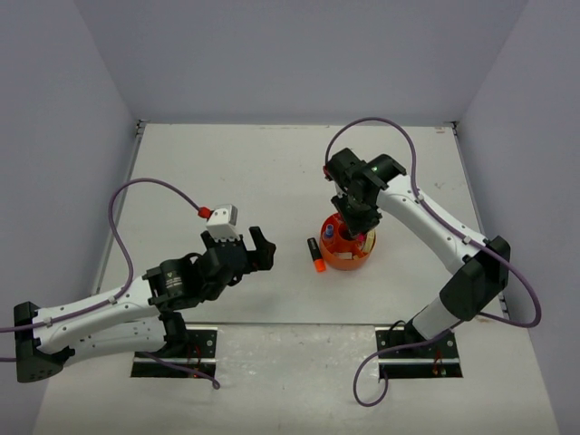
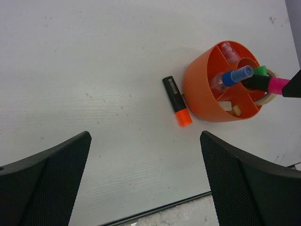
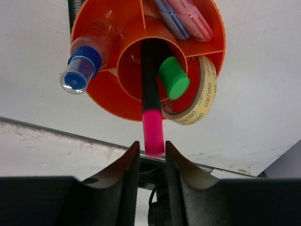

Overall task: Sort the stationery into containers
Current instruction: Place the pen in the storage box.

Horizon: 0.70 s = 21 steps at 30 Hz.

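Note:
The round orange organiser [image 1: 343,258] stands right of the table's centre and also shows in the left wrist view [image 2: 202,94]. My right gripper [image 1: 358,228] is right above it, opening around the pink cap of a black marker [image 3: 153,132]. The marker's black body reaches into the central cup [image 3: 129,70]. A green-capped marker [image 3: 173,77], a blue marker [image 3: 80,70], a pink marker [image 3: 193,19] and the cream tape roll [image 3: 207,89] sit in the organiser. A black marker with an orange cap [image 1: 315,255] lies on the table just left of it. My left gripper [image 1: 254,245] is open and empty, left of that marker.
The table's near edge [image 2: 155,209] runs just below my left gripper's fingers. The arm bases and their mounting plates [image 1: 172,349] sit along that edge. Purple cables [image 1: 127,195] loop over both arms. Grey walls enclose the table on three sides.

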Available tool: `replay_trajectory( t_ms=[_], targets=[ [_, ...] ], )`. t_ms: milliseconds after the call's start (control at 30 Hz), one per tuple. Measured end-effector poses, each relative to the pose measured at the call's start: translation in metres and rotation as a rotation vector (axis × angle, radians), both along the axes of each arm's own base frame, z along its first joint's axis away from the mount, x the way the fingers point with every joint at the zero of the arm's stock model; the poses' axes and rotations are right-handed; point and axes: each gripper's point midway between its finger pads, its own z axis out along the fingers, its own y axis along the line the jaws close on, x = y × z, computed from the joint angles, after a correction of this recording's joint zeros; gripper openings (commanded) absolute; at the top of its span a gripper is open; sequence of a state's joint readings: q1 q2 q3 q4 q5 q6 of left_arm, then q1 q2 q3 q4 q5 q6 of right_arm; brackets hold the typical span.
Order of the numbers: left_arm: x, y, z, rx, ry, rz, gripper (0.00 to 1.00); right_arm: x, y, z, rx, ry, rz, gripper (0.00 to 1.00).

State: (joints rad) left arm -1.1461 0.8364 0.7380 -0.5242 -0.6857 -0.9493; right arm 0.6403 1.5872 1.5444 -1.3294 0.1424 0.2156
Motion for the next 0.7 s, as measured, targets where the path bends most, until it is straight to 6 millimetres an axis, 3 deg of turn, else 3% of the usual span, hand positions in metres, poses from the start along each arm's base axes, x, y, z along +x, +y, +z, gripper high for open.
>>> replay_trajectory(
  t_ms=[100,367,433,600,700],
  targets=[
    [0.000,-0.001,0.001,-0.005,-0.002,-0.001,1.00,0.002,0.001,0.002,0.000,-0.008,0.000,0.41],
    [0.004,-0.012,-0.004,0.003,0.002,-0.013,1.00,0.016,0.002,0.016,-0.003,-0.065,-0.007,0.47],
    [0.004,-0.018,-0.015,0.030,0.025,-0.021,1.00,0.021,0.003,0.026,0.005,-0.105,-0.013,0.57],
    [0.009,-0.040,-0.047,0.100,0.115,-0.007,1.00,0.030,-0.007,0.062,0.045,-0.279,-0.066,0.97],
    [0.014,-0.057,-0.067,0.123,0.167,0.022,1.00,0.030,-0.018,0.099,0.128,-0.454,-0.133,0.99]
  ],
)
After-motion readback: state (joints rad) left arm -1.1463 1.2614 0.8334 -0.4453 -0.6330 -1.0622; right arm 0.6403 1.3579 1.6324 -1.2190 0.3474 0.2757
